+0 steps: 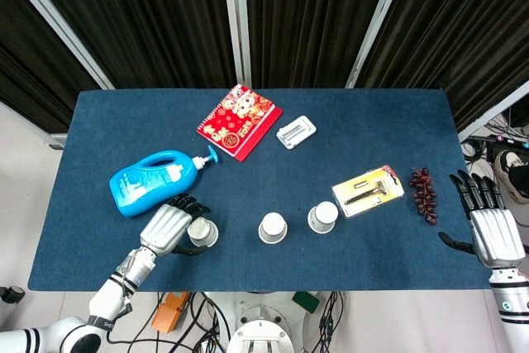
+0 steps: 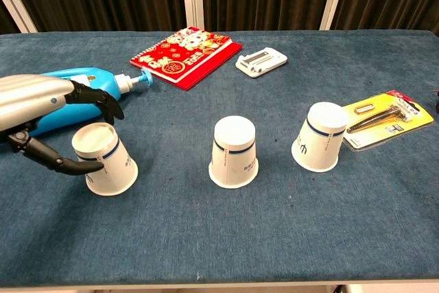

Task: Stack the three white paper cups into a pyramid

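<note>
The views show your left hand [image 2: 48, 111] spread around the nearest cup [image 2: 104, 158] but not yet gripping, your right hand [image 1: 488, 225] open and idle by the table edge, and all three cups standing apart, nothing stacked.

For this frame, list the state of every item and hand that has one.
Left cup: upside down, left hand around it.
Middle cup: upside down, free.
Right cup: upside down, standing flat.
Blue bottle: lying on its side.
Left hand: fingers spread around left cup.
Right hand: open, empty.
</note>
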`<action>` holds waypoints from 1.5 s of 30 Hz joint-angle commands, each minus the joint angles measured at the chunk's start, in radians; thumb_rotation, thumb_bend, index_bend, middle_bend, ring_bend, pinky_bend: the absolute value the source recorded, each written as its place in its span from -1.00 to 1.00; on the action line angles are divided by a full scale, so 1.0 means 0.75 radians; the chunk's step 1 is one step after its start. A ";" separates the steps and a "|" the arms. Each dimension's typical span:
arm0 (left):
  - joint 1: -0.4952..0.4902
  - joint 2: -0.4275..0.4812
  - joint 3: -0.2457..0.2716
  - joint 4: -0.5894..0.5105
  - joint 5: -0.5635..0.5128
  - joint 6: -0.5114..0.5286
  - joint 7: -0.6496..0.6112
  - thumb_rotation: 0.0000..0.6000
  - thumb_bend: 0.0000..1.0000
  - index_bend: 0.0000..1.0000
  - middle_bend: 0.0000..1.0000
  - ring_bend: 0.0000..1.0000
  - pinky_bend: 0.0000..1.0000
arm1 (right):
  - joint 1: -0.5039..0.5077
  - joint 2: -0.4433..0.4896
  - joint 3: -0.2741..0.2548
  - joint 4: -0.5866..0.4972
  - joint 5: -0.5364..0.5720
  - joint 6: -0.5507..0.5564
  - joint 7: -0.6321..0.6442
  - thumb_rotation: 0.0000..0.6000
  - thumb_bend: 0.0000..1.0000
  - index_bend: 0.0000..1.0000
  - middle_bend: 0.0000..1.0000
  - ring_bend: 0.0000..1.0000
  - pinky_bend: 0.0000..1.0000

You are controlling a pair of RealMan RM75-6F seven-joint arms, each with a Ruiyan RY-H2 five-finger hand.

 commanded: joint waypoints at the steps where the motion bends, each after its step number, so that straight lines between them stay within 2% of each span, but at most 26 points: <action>1: -0.008 -0.022 0.001 0.032 -0.016 0.007 0.021 0.37 -0.54 -0.39 -0.33 -0.55 -0.68 | 0.000 -0.001 -0.002 0.000 -0.002 0.002 0.000 1.00 -0.69 -1.00 -0.82 -1.00 -0.84; 4: -0.010 -0.042 0.001 0.063 -0.021 0.028 0.040 0.37 -0.52 -0.32 -0.26 -0.50 -0.67 | -0.001 -0.002 -0.004 -0.002 -0.005 0.003 -0.002 1.00 -0.69 -1.00 -0.82 -1.00 -0.84; 8: -0.012 -0.061 0.004 0.087 -0.008 0.053 0.032 0.37 -0.51 -0.16 -0.06 -0.32 -0.62 | -0.001 -0.004 -0.007 -0.004 -0.008 0.003 -0.004 1.00 -0.68 -1.00 -0.82 -1.00 -0.84; 12: -0.026 -0.078 -0.003 0.100 0.011 0.066 0.009 0.38 -0.49 -0.11 0.00 -0.27 -0.58 | -0.005 -0.004 -0.008 -0.005 -0.010 0.011 -0.005 1.00 -0.69 -1.00 -0.82 -1.00 -0.84; 20: -0.098 -0.139 -0.051 0.084 0.024 0.050 0.048 0.37 -0.49 -0.11 0.00 -0.27 -0.58 | -0.008 0.004 -0.008 -0.014 -0.010 0.018 -0.009 1.00 -0.69 -1.00 -0.82 -1.00 -0.84; 30: -0.214 -0.282 -0.103 0.142 -0.065 -0.029 0.197 0.37 -0.50 -0.11 0.00 -0.28 -0.58 | -0.011 0.001 -0.011 -0.002 0.006 0.009 0.006 1.00 -0.69 -1.00 -0.82 -1.00 -0.84; 36: -0.238 -0.330 -0.104 0.178 -0.107 -0.014 0.281 0.36 -0.52 -0.12 -0.01 -0.31 -0.58 | -0.008 -0.005 -0.013 0.011 0.008 -0.002 0.017 1.00 -0.69 -1.00 -0.82 -1.00 -0.84; 45: -0.256 -0.333 -0.075 0.167 -0.150 -0.023 0.307 0.23 -0.61 -0.31 -0.16 -0.44 -0.59 | 0.042 -0.015 -0.016 -0.007 -0.011 -0.074 0.013 1.00 -0.69 -1.00 -0.82 -1.00 -0.82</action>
